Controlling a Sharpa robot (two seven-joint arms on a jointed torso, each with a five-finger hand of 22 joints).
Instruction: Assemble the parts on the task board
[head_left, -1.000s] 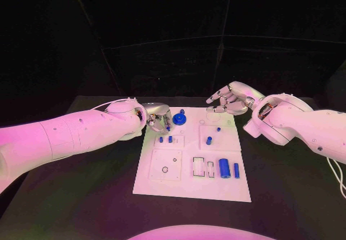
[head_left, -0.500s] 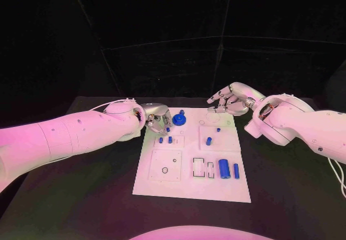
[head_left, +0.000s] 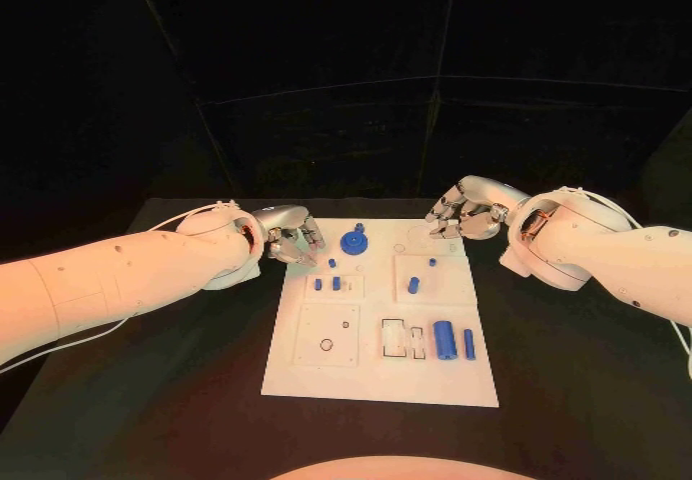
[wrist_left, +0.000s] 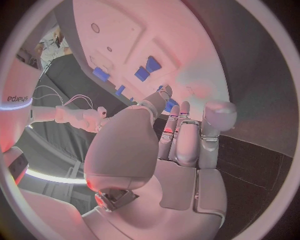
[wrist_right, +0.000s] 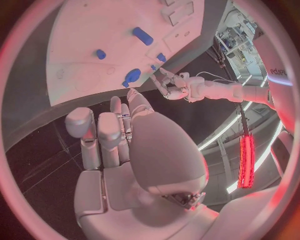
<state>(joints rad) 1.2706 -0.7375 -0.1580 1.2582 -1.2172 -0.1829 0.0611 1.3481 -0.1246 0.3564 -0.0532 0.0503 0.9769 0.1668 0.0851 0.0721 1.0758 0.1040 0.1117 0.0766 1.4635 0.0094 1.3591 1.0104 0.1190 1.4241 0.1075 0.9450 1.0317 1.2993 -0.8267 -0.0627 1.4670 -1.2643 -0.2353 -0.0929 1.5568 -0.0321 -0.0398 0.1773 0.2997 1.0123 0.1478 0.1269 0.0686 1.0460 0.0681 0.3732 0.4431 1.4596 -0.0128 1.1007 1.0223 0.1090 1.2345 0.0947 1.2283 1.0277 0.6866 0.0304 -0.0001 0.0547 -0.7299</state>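
Parts (head_left: 447, 339) lie unmoved on the task board (head_left: 378, 375); the left hand (head_left: 293, 236), curled and empty, has eased back from its far-left corner, while the right hand (head_left: 466, 214), likewise curled and empty, hovers at the far-right corner, so nothing is grasped yet.

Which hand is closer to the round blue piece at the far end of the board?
Left. The left hand hovers just beside the round blue piece, at the board's edge. The right hand is farther off, by the opposite far corner.
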